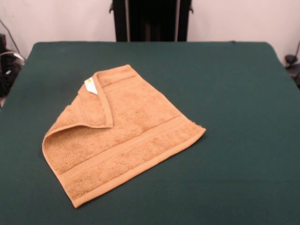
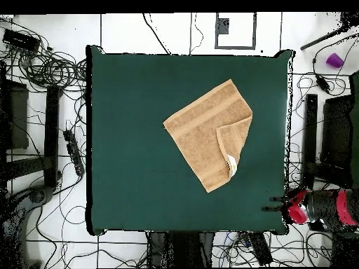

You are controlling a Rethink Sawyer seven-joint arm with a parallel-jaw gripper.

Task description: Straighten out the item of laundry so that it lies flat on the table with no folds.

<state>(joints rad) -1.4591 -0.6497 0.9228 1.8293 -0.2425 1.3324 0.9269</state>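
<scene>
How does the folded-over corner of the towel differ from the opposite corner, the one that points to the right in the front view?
The folded-over corner of the towel is turned back onto the cloth, so the towel is doubled there; the opposite corner lies single and flat on the table. The folded corner carries a small white label; the opposite corner shows none. The folded edge bulges a little at the crease; the other lies level. Both are the same orange-tan terry with a hem.

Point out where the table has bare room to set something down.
The towel lies a bit left of the table's middle in the front view, one corner folded over. Bare green cloth runs wide along its right side, across the far strip and along the near edge. The left strip beside the fold is narrowest. The arm stays off the table's corner.
</scene>
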